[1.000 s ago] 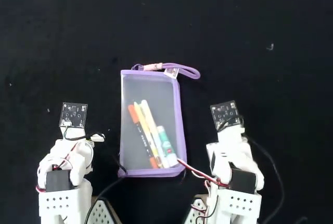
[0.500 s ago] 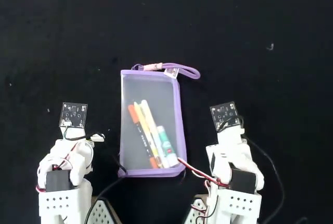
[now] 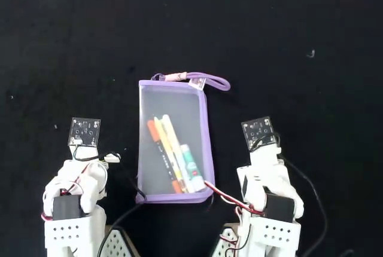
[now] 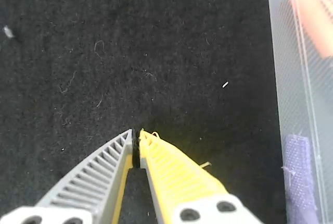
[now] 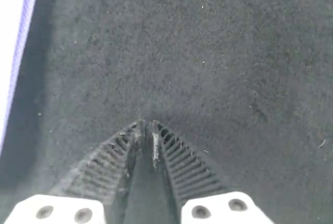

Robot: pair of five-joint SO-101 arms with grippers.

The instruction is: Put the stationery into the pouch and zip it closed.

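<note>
- We see pouch (image 3: 172,98) at centre of high view, flat on counter (image 3: 311,125), long axis running up-down frame.
- Stationery (image 3: 170,152) already inside: orange, yellow and white pens plus green-capped piece, lying along same axis, toward lower end.
- Pull tab (image 3: 178,77) and strap (image 3: 216,82) at pouch's upper end, away from both arms.
- Left hand (image 4: 136,133) sits lower left, right hand (image 5: 147,125) lower right, flanking pouch's lower end; both pinched together, empty.
- We judge neither clearly nearer to tab.
- Whether zip is fully closed, we cannot tell.

My left gripper (image 4: 137,134) hangs over the black table (image 4: 119,47), its grey and yellow fingers pressed together with nothing between them. To its right lies the clear pouch (image 4: 294,94) with its purple trim (image 4: 299,174), and an orange marker (image 4: 315,18) shows blurred inside.
</note>
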